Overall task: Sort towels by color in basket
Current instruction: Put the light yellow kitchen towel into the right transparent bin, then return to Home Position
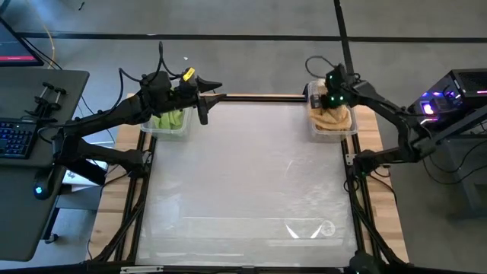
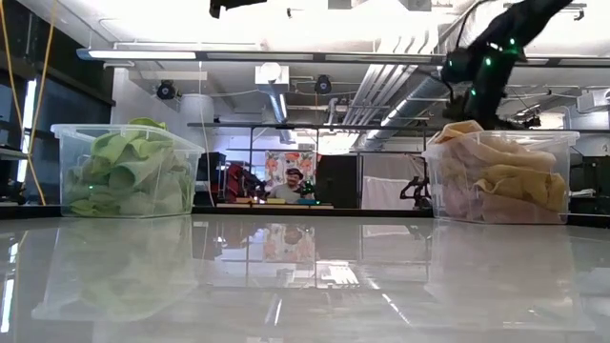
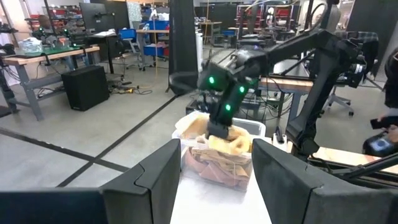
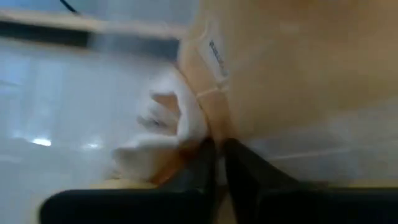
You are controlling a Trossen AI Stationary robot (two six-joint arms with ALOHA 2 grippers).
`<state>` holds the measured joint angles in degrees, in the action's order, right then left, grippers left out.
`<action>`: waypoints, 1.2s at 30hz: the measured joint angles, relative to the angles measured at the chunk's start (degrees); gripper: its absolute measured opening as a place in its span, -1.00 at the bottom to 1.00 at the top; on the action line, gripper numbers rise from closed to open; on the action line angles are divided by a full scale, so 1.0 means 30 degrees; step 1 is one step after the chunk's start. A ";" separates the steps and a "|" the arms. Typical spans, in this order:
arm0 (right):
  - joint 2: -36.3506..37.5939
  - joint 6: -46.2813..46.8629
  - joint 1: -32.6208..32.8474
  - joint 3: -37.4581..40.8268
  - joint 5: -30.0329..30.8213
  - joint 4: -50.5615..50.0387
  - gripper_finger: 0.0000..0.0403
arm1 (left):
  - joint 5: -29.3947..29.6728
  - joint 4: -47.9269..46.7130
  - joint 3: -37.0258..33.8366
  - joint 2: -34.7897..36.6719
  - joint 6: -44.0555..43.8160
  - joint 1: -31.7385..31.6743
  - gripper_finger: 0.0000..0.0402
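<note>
The right claw (image 1: 332, 103) is down in the clear bin (image 1: 351, 131) at the tabletop's (image 1: 243, 190) far right corner, fingers together among the orange-tan towels (image 2: 496, 176). The left claw (image 1: 204, 113), fingers apart, hovers beside the far left corner bin (image 2: 59, 162) of green towels (image 2: 124, 171).

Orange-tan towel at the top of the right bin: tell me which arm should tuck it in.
Right. The right gripper is directly over the right bin, down at the orange-tan towel. The left gripper, open, points across from the green bin.
</note>
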<state>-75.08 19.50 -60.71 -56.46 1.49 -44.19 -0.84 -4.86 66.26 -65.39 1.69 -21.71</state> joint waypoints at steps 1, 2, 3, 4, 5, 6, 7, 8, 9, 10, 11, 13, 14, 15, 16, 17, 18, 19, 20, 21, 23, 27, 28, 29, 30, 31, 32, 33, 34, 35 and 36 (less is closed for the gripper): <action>0.0019 -0.0055 0.0003 0.0538 0.0327 0.0022 -0.89 | 0.0000 0.0000 0.0000 0.0000 0.0000 0.0000 -0.07; 0.0019 -0.0393 0.0096 0.0995 0.0515 0.0067 -0.94 | 0.0000 0.0011 0.0000 0.0000 0.0000 -0.0001 -0.07; 0.0019 -0.0476 0.0235 0.1310 0.0591 0.0236 -0.97 | 0.0000 0.0034 0.0000 0.0000 0.0000 0.0006 -0.07; 0.0020 -0.0471 0.0390 0.1501 0.0780 0.0534 -0.98 | 0.0000 0.0089 0.0000 0.0000 0.0000 0.0006 -0.07; 0.0041 -0.0492 0.0467 0.1616 0.0959 0.0703 -0.98 | 0.0000 0.0158 0.0000 0.0000 0.0000 -0.0001 -0.07; 0.0041 -0.0478 0.0520 0.1612 0.1023 0.0661 -0.97 | 0.0000 0.0158 0.0000 0.0002 -0.0002 0.0001 -0.07; 0.0041 -0.0400 0.0539 0.1478 0.1031 0.0512 -0.95 | -0.0006 0.0153 0.0000 0.0007 -0.0006 0.0001 -0.07; 0.0041 -0.0173 0.0533 0.1246 0.1064 0.0251 -0.93 | 0.0000 0.0129 0.0000 0.0007 -0.0007 0.0006 -0.07; 0.0074 0.0026 0.0532 0.0934 0.1132 -0.0045 -0.91 | -0.0007 0.0079 0.0000 0.0007 -0.0021 0.0006 -0.07; 0.0154 0.0183 0.0517 0.0582 0.1151 -0.0378 -0.88 | 0.0000 0.0058 0.0000 0.0007 -0.0015 0.0006 -0.07; 0.0201 0.0310 0.0493 0.0164 0.1157 -0.0819 -0.85 | -0.0007 0.0052 0.0000 0.0007 -0.0015 0.0006 -0.07; 0.0252 0.0288 0.0495 -0.0831 0.1252 -0.1822 -0.77 | -0.0006 0.0029 0.0000 0.0007 -0.0015 0.0006 -0.07; 0.0252 0.0102 0.0495 -0.1344 0.1293 -0.2375 -0.72 | -0.0007 0.0034 0.0000 0.0007 -0.0015 0.0006 -0.07; 0.0266 -0.0079 0.0495 -0.1905 0.1293 -0.2944 -0.67 | -0.0003 0.0061 0.0000 0.0007 -0.0011 0.0006 -0.07; 0.0279 -0.0350 0.0495 -0.2517 0.1321 -0.3558 -0.61 | -0.0007 0.0149 0.0000 0.0007 -0.0015 0.0006 -0.07; 0.0290 -0.0613 0.0500 -0.3149 0.1344 -0.4076 -0.54 | -0.0005 0.0284 0.0000 0.0007 -0.0028 0.0006 -0.07; 0.0321 -0.0953 0.0503 -0.3754 0.1318 -0.4552 -0.48 | -0.0002 0.0401 0.0000 0.0008 -0.0073 0.0006 -0.07; 0.0397 -0.1330 0.0503 -0.4347 0.1132 -0.5019 -0.43 | 0.0000 0.0507 0.0000 0.0040 -0.0263 0.0006 -0.07; 0.0520 -0.1750 0.0526 -0.4869 0.0650 -0.5396 -0.38 | 0.0000 0.0539 0.0000 0.0106 -0.0535 -0.0001 -0.07; 0.0686 -0.2110 0.0577 -0.5357 -0.0007 -0.5644 -0.34 | 0.0007 0.0553 0.0000 0.0179 -0.0804 -0.0008 -0.07; 0.1270 -0.2693 0.0703 -0.6159 -0.1727 -0.5784 -0.29 | 0.0020 0.0579 0.0000 0.0383 -0.1086 -0.0034 -0.07; 0.3403 -0.3173 0.1573 -0.6761 -0.5102 -0.5395 -0.29 | 0.0044 0.0501 0.0000 0.0808 -0.1936 -0.0395 -0.07; 0.4091 -0.2995 0.1938 -0.6763 -0.5545 -0.5139 -0.31 | 0.0083 0.0490 0.0000 0.0907 -0.2161 -0.0512 -0.07; 0.4753 -0.2733 0.2375 -0.6763 -0.5830 -0.4868 -0.32 | 0.0136 0.0523 0.0000 0.1000 -0.2360 -0.0658 -0.07; 0.5455 -0.2537 0.2919 -0.6763 -0.6135 -0.4588 -0.34 | 0.0212 0.0487 0.0000 0.1110 -0.2442 -0.0788 -0.07; 0.6164 -0.2289 0.3503 -0.6763 -0.6304 -0.4285 -0.35 | 0.0324 0.0440 0.0000 0.1211 -0.2507 -0.0914 -0.07; 0.6837 -0.2040 0.4123 -0.6763 -0.6357 -0.4023 -0.37 | 0.0489 0.0456 0.0000 0.1300 -0.2509 -0.0986 -0.07; 0.7569 -0.1677 0.4788 -0.6763 -0.6349 -0.3785 -0.38 | 0.0584 0.0456 0.0000 0.1361 -0.2514 -0.1050 -0.07; 0.8224 -0.1439 0.5438 -0.6763 -0.6345 -0.3578 -0.39 | 0.0708 0.0459 0.0000 0.1413 -0.2514 -0.1097 -0.07; 0.8878 -0.1121 0.6105 -0.6763 -0.6340 -0.3377 -0.40 | 0.0819 0.0441 0.0000 0.1446 -0.2514 -0.1168 -0.07; 0.9454 -0.0842 0.6779 -0.6763 -0.6301 -0.3249 -0.40 | 0.0996 0.0407 0.0000 0.1457 -0.2514 -0.1197 -0.07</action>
<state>-46.72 16.97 -40.37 -76.75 -17.42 -53.93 2.15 -3.64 66.26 -61.01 -5.85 -25.30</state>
